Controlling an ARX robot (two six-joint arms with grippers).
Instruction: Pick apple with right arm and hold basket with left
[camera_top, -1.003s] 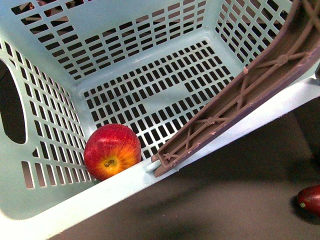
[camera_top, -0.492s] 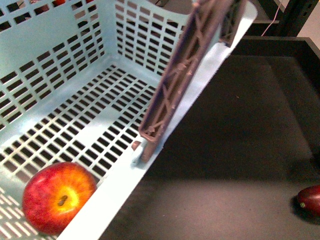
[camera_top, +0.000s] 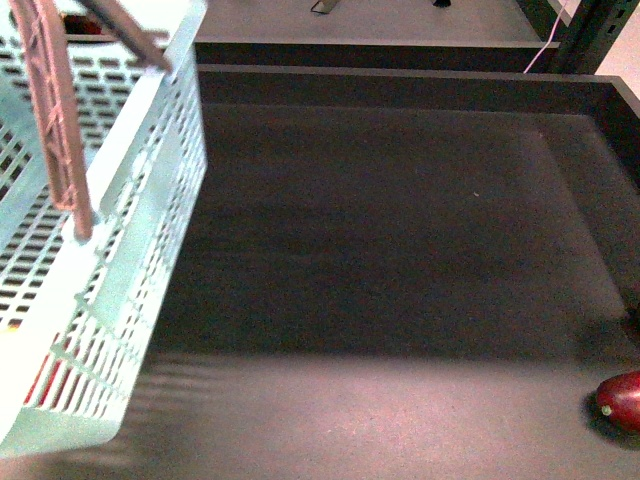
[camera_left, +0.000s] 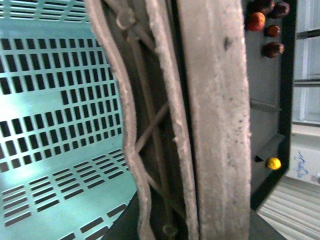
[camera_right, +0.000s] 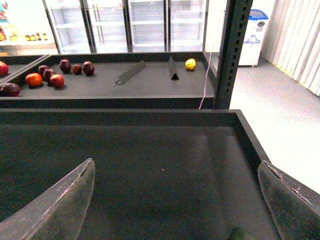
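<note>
The mint-blue basket (camera_top: 140, 200) hangs tilted at the far left of the front view, its brown ribbed handle (camera_top: 60, 120) standing across it. The apple is mostly hidden; only a red patch (camera_top: 38, 385) shows through the lower wall slots. In the left wrist view the handle (camera_left: 215, 125) fills the middle, with the basket's slotted wall (camera_left: 50, 125) beside it. My left gripper is shut on the basket; its fingers do not show clearly. My right gripper (camera_right: 175, 200) is open and empty above the dark tray, with its fingertips (camera_right: 60, 200) wide apart.
The dark tray (camera_top: 400, 250) has raised edges at the back and right. A maroon fruit (camera_top: 620, 400) lies at its front right corner. Behind it stand a shelf with several red and dark fruits (camera_right: 50, 75), a yellow fruit (camera_right: 190, 64) and a dark metal post (camera_right: 232, 50).
The basket has swung from filling the front view to the far left edge. The apple, plainly seen inside it before, now shows only through the slots. The maroon fruit has not moved.
</note>
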